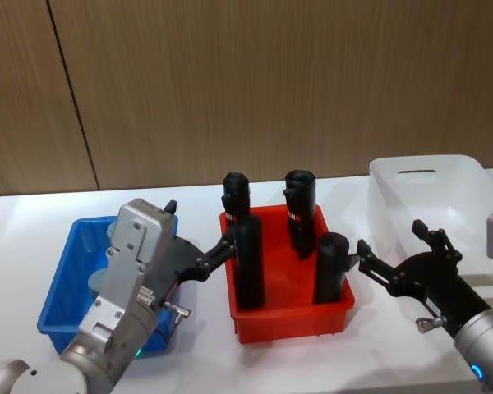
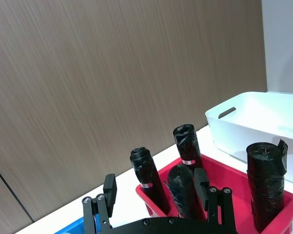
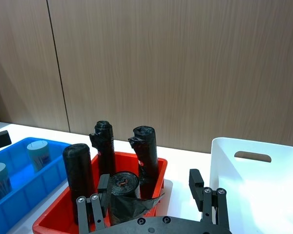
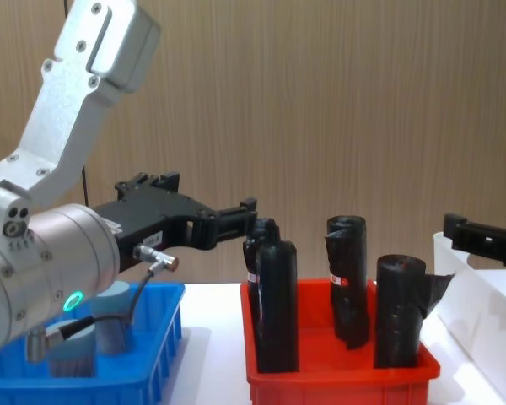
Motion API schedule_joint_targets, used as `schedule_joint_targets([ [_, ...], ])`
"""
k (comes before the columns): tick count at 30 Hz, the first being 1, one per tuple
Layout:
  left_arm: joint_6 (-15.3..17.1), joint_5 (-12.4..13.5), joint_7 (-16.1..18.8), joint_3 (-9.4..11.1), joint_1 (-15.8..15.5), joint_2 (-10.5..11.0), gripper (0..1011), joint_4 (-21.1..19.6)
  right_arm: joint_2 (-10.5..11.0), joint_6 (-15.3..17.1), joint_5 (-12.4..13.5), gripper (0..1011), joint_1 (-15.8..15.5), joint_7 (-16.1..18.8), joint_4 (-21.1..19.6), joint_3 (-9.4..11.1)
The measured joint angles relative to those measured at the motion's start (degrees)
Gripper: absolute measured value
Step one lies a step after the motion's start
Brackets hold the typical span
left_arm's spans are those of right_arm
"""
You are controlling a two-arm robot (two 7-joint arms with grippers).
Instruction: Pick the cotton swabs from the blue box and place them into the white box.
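While the desk (image 1: 33, 222) carries the white box (image 1: 380, 195) at right, a red bin (image 1: 292, 324) mid-desk and the blue box (image 1: 62, 283) at left, the left end effector (image 1: 201, 224) hangs open above the blue box's red-bin side, and the right end effector (image 1: 390, 238), open too (nothing held), sits just beside the white box. The cotton swabs (image 3: 38, 152) stand in the blue box.

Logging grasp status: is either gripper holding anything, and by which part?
Nothing is held. The left gripper is open and empty near the blue box; the right gripper is open and empty beside the white box.
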Motion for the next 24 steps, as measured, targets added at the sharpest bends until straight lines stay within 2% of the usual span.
schedule_joint_targets([
  [11,0.58,-0.88,-1.50,-0.65,-0.68,0.02,1004,1.45,0.00,0.00,0.00,1002,0.00,0.00,0.00,0.00],
  [19,1.92,-3.90,-4.51,-2.57,-1.90,0.90,1004,4.79,0.00,0.00,0.00,1002,0.00,0.00,0.00,0.00],
  [24,2.96,-5.80,-4.98,-3.72,-2.12,1.58,1004,6.25,0.00,0.00,0.00,1002,0.00,0.00,0.00,0.00],
])
